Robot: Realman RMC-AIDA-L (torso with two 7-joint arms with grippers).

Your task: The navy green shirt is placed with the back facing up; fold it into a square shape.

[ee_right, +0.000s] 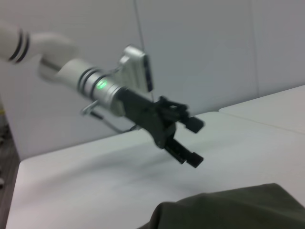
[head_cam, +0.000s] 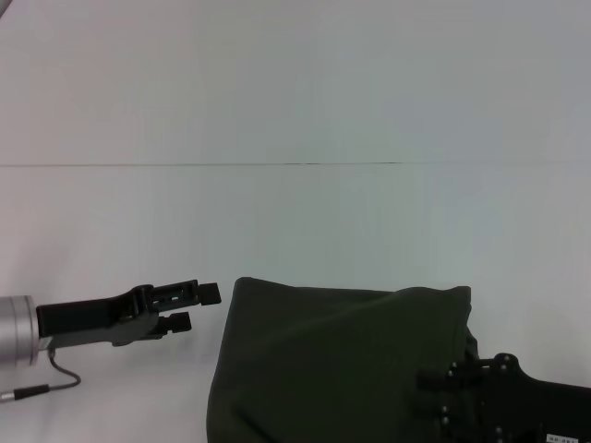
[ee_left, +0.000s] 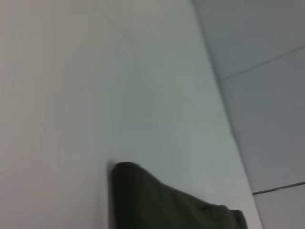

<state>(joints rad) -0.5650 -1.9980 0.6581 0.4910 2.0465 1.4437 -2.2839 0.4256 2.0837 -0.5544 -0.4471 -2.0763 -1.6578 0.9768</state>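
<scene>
The navy green shirt [head_cam: 342, 360] lies as a folded dark olive bundle at the near centre-right of the white table [head_cam: 295, 221], plain side up, with no lettering showing. My left gripper [head_cam: 196, 307] hovers just left of the shirt's far left corner, open and holding nothing. The right wrist view shows the same left gripper [ee_right: 195, 142] with its fingers apart above the table, beyond the shirt's edge [ee_right: 228, 210]. A corner of the shirt [ee_left: 162, 205] appears in the left wrist view. My right gripper [head_cam: 480, 392] sits low over the shirt's near right part.
A thin seam [head_cam: 295, 164] crosses the table farther back. A grey cable [head_cam: 55, 374] trails from the left arm near the table's left front. Bare white tabletop spreads beyond and to the left of the shirt.
</scene>
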